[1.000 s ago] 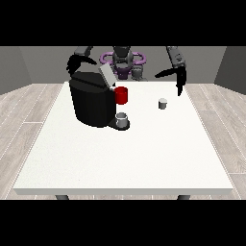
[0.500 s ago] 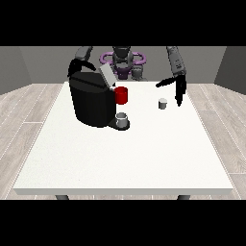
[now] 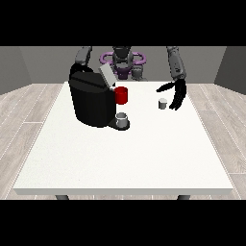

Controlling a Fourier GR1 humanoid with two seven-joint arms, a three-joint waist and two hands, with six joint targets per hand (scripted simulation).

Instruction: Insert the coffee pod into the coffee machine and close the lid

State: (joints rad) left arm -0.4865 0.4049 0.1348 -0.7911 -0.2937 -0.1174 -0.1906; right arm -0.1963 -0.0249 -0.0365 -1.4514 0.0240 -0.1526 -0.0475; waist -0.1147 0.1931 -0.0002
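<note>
The small grey coffee pod [image 3: 163,103] stands on the large white table [image 3: 125,153], with the black hand at the view's right [image 3: 177,94] spread wide just beside it. The bulky black coffee machine [image 3: 91,101] has its grey lid [image 3: 106,76] raised; the other hand is hidden behind it, so I cannot tell its state.

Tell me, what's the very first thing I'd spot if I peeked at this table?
Most likely the big black coffee machine on the table's left side, its lid tilted up, with a bright red part at its front and a small grey cup under it. Next, the black hand at the view's right, fingers spread, hanging right beside a little coffee pod.
</note>
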